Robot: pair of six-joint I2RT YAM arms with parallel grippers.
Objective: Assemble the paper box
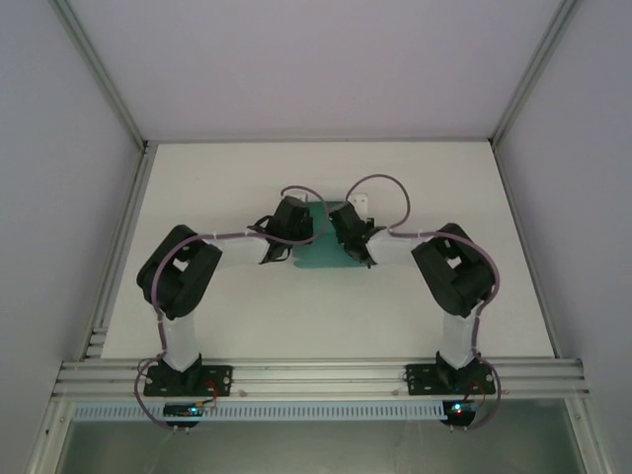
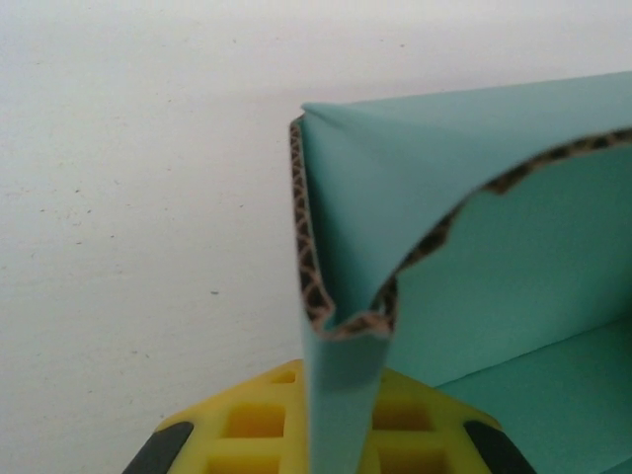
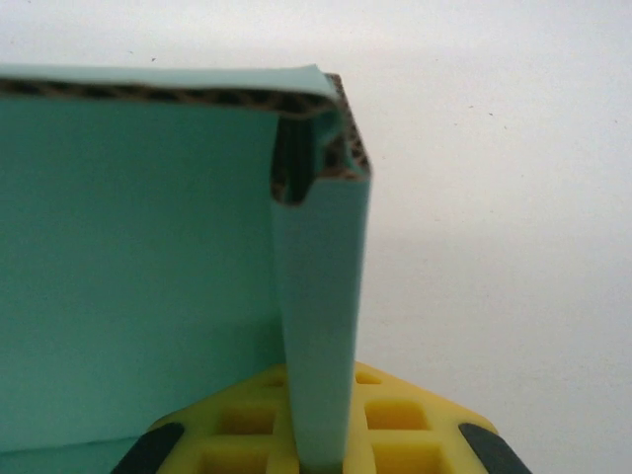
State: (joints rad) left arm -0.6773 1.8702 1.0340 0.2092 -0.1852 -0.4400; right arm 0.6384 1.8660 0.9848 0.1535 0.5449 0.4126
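The teal-green paper box (image 1: 321, 257) lies mid-table between both arms, partly hidden by them. My left gripper (image 1: 293, 223) is at its left end and my right gripper (image 1: 348, 230) at its right end. In the left wrist view, the left gripper (image 2: 341, 405) is shut on a doubled-over side wall of the paper box (image 2: 513, 267), whose brown corrugated edge shows at the top. In the right wrist view, the right gripper (image 3: 321, 420) is shut on the opposite folded wall, with the paper box (image 3: 128, 257) standing upright to the left of it. Yellow fingers (image 3: 415, 415) flank the card.
The white table (image 1: 217, 188) is bordered by an aluminium frame (image 1: 316, 375) along the near edge and by grey walls at the sides. A small white plate is part of the right gripper.
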